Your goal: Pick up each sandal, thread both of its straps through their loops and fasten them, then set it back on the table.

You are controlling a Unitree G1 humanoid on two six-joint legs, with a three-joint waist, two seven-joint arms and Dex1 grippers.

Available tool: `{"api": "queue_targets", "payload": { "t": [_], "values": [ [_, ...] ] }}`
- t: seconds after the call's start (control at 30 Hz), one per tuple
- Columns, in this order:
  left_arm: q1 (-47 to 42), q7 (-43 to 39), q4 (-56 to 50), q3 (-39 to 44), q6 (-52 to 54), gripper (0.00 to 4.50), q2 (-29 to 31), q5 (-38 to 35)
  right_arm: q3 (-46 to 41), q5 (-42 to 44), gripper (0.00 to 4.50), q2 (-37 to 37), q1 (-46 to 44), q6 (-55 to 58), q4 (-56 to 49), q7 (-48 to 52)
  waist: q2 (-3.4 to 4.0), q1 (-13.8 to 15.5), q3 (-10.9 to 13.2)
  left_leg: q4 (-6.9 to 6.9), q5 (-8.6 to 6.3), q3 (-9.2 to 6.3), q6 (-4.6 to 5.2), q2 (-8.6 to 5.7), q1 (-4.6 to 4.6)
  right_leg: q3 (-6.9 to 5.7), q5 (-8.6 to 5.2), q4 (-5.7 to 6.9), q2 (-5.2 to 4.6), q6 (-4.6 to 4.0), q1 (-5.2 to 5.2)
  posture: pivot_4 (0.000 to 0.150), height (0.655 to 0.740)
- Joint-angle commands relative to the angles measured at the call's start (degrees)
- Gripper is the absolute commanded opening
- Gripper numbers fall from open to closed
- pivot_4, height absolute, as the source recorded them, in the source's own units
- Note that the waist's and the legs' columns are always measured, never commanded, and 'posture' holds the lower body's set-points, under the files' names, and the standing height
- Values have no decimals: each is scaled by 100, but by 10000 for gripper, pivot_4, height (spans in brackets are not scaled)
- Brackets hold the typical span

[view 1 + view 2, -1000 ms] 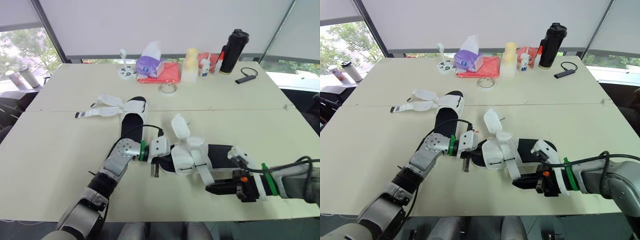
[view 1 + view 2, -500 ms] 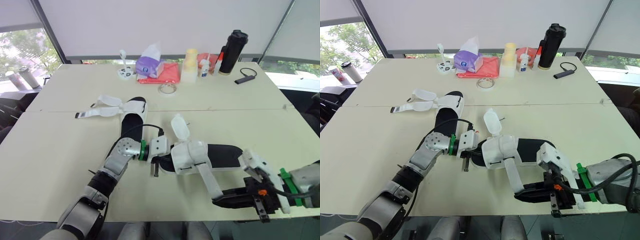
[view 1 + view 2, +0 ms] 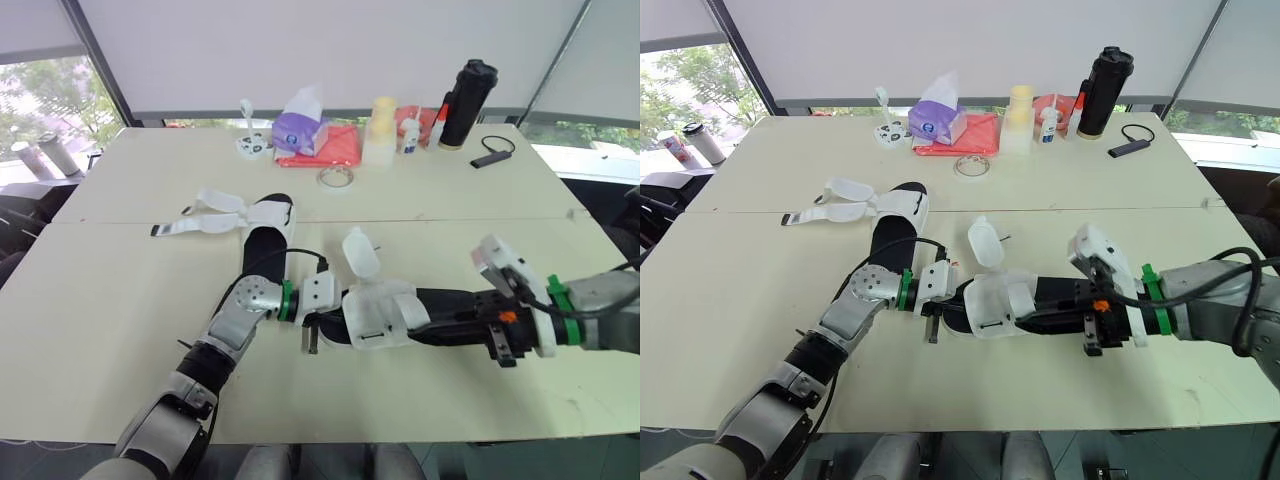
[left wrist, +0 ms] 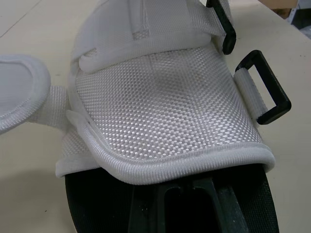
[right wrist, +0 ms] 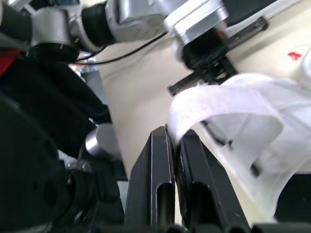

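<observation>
The near sandal (image 3: 385,315), black sole with white woven upper, lies across the table in front of me. My left gripper (image 3: 318,330) is shut at its toe end, and its fingers (image 4: 194,204) lie on the black sole under the upper. Two black loops (image 4: 265,92) stick out at the upper's side. My right gripper (image 3: 422,322) is shut on a white strap (image 5: 218,97), which is bent back over the upper. Another white flap (image 3: 358,250) stands up behind. The second sandal (image 3: 262,225) lies farther left with its straps (image 3: 215,210) spread open.
Along the far edge stand a purple tissue box (image 3: 298,130), a red cloth (image 3: 335,148), a tape roll (image 3: 335,178), a pale cup stack (image 3: 381,130), small bottles (image 3: 410,135), a black flask (image 3: 468,103) and a black device with a cable (image 3: 490,157).
My right gripper drew the strap out toward the near table edge, then swung it up and back over the sandal's upper. The left gripper and the second sandal stayed put.
</observation>
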Motion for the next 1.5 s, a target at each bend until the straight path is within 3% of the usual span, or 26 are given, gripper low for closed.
{"api": "queue_targets", "payload": {
  "t": [0.03, 0.2, 0.23, 0.27, 0.5, 0.77, 1.17, 1.5],
  "values": [
    [158, 34, 181, -140, 138, 0, 76, 233, 56, 270, 382, 272, -535, 153, 314, -325, 0, 0, 0, 0, 0, -1, 0, 0, 0, 0, 0, 0, 0, 0, 0, 1500, 7296],
    [199, 69, 125, -142, 164, 0, 73, 219, 387, 77, 382, 822, -1172, 373, 934, -820, 1, -3, -1, 0, 0, -4, 0, -2, 1, -1, 1, 1, 2, 1, 1, 1500, 7296],
    [206, 76, 117, -141, 164, 0, 72, 218, 424, 67, 6782, 931, -1302, 433, 1072, -925, 1, -6, -1, 0, 0, -4, 1, -2, 1, 0, 2, 1, 2, 0, 0, 1500, 7296],
    [211, 80, 110, -140, 165, 0, 71, 218, 437, 62, 9429, 1004, -1389, 489, 1152, -987, 2, -4, -1, 0, 0, -4, 1, -2, 2, 0, 3, 2, 2, 1, 1, 1500, 7296],
    [236, 112, 51, -125, 204, 0, 72, 205, 595, -339, 44531, 1561, -1869, 917, 1776, -1734, 3, -3, -2, -1, 1, -6, 1, -3, 1, 0, 12, 3, 4, 15, -3, 1500, 7296],
    [244, 123, 46, -108, 218, 0, 86, 210, 546, -770, 44531, 1635, -1884, 982, 1880, -1837, 3, -8, -2, -2, 1, -6, 1, -4, 1, 0, 13, 5, 5, 18, -4, 1500, 7296],
    [141, 121, 211, -110, 148, 0, 11, 231, 1407, -1777, 44531, 1796, -2320, 886, 2411, -1206, 5, -11, -3, -2, 1, -4, 1, -6, 2, 0, 14, 6, 6, 20, -4, 1500, 7296],
    [151, 162, 199, -84, 148, 0, 25, 238, 1883, -1948, 44531, 1804, -2368, 929, 2052, -487, 5, -10, -3, -2, 1, -6, 1, -6, 2, 0, 17, 7, 6, 25, -4, 1500, 7296]
  ]
}}
